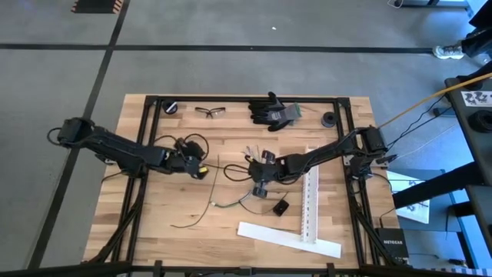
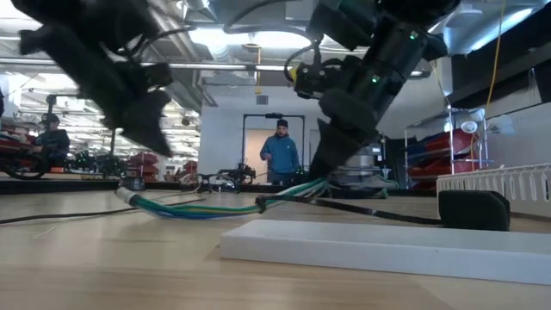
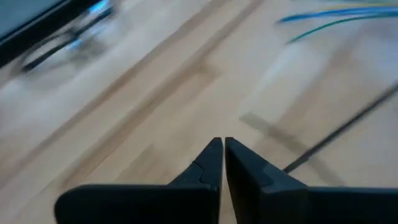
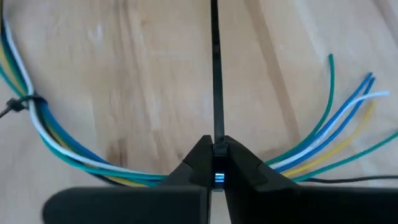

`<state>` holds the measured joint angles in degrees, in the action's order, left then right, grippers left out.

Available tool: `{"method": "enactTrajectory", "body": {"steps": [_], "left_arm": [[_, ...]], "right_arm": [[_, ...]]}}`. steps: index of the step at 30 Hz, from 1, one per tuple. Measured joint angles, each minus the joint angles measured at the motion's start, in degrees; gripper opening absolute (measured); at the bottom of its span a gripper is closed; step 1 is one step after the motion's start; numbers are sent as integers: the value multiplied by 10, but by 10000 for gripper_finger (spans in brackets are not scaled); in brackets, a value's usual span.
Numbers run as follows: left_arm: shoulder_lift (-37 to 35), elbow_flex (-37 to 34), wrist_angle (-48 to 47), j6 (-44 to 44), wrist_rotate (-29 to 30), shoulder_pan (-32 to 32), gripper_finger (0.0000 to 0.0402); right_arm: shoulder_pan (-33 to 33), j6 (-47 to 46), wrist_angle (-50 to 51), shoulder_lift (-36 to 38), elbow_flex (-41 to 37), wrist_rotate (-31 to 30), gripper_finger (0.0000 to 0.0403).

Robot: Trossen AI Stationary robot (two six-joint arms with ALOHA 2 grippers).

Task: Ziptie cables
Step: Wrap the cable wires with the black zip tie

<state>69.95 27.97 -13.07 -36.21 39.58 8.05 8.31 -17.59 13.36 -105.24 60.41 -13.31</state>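
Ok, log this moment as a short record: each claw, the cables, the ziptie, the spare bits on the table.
left claw: shut, empty, above bare wood
right claw: shut on ziptie
ziptie: black strip running straight out from the right claw
cables: blue, green, white, yellow bundle, already tied at one spot, curving under the right claw
white strips: flat on the near side of the table
gloves: far edge

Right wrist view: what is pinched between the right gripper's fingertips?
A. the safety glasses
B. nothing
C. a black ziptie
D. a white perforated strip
C: the right gripper is shut on a thin black ziptie that runs straight away from its tips, with the cables curving beneath.
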Motion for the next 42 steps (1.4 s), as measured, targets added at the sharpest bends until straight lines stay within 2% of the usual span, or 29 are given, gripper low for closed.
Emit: {"method": "enactTrajectory", "body": {"steps": [6, 10, 16, 20, 24, 28, 31, 35, 42], "left_arm": [[-8, 29, 93, 131, -49, 5, 5], [-5, 29, 135, 156, -92, -4, 42], [-5, 29, 145, 142, -112, -1, 127], [-5, 27, 152, 105, -119, 16, 162], [-3, 22, 158, 99, -130, 50, 172], [19, 23, 212, 103, -130, 75, 172], [59, 23, 270, 137, -129, 77, 172], [135, 34, 327, 203, -129, 59, 172], [267, 102, 332, 361, -128, 28, 172]], "right_arm": [[-1, 0, -36, 1, -1, 1, 14], [-1, 0, -74, 1, -1, -22, 39], [-5, 23, -72, 2, 22, -19, 143], [-5, 62, 54, 21, 69, -12, 214], [-4, 84, 129, 56, 76, 3, 255], [0, 89, 106, 74, 27, 13, 267], [0, 91, 30, 73, -23, 15, 268], [-1, 80, -79, 73, -82, 12, 269], [-1, 47, -134, 73, -117, -12, 269]]}}
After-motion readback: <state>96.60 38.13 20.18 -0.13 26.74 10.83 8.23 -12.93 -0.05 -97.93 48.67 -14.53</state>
